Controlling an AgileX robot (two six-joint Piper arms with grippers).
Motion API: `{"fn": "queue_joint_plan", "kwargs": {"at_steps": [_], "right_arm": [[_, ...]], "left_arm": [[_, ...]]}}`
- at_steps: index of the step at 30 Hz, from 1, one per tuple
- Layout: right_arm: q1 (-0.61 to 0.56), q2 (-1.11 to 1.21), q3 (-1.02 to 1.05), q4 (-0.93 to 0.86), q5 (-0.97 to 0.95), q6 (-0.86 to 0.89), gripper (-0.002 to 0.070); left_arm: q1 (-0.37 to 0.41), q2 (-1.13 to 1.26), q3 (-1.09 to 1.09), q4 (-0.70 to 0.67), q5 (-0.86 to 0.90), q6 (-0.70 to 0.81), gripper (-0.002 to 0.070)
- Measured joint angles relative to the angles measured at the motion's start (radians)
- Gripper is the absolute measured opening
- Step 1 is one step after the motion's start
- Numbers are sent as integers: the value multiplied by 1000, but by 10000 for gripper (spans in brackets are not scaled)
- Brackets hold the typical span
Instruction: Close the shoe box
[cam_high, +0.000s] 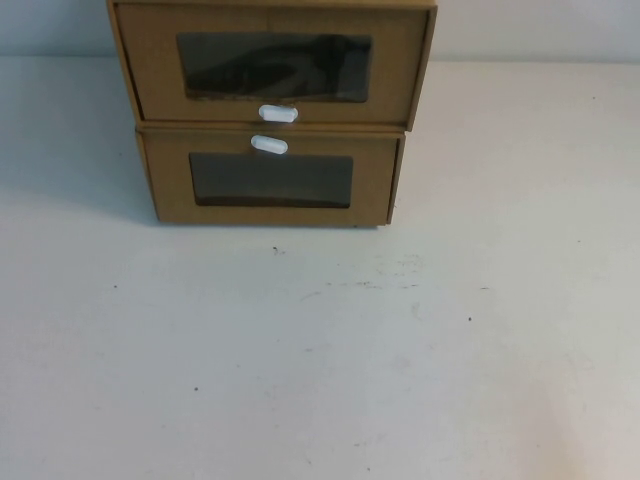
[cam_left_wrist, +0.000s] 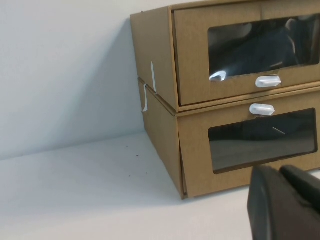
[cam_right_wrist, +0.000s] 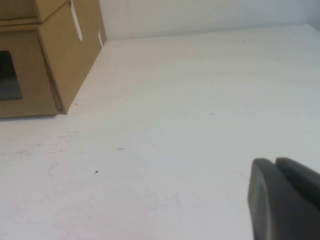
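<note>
The shoe box (cam_high: 270, 65) is the upper of two stacked brown boxes at the back middle of the table. It has a clear window with a dark shoe behind it and a white pull tab (cam_high: 278, 113) below the window. It also shows in the left wrist view (cam_left_wrist: 245, 55). I cannot tell how far its drawer stands out. My left gripper (cam_left_wrist: 277, 170) is shut and empty, low over the table in front of the stack and apart from it. My right gripper (cam_right_wrist: 275, 161) is shut and empty over the table, right of the stack. Neither gripper shows in the high view.
The lower brown box (cam_high: 270, 180) has its white tab (cam_high: 268, 144) above its window and carries the shoe box. A white wall stands close behind the stack. The white table (cam_high: 320, 360) spreads in front and to both sides.
</note>
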Motion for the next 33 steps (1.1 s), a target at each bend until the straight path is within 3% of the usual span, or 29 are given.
{"fn": "queue_joint_plan", "kwargs": {"at_steps": [7, 15, 33], "right_arm": [[0, 0, 0, -2, 27, -17, -11], [0, 0, 0, 40, 130, -160, -11], [0, 0, 0, 41, 131, -171, -11]], "left_arm": [[0, 0, 0, 0, 0, 0, -5], [0, 0, 0, 0, 0, -2, -5], [0, 0, 2, 0, 0, -4, -5]]}}
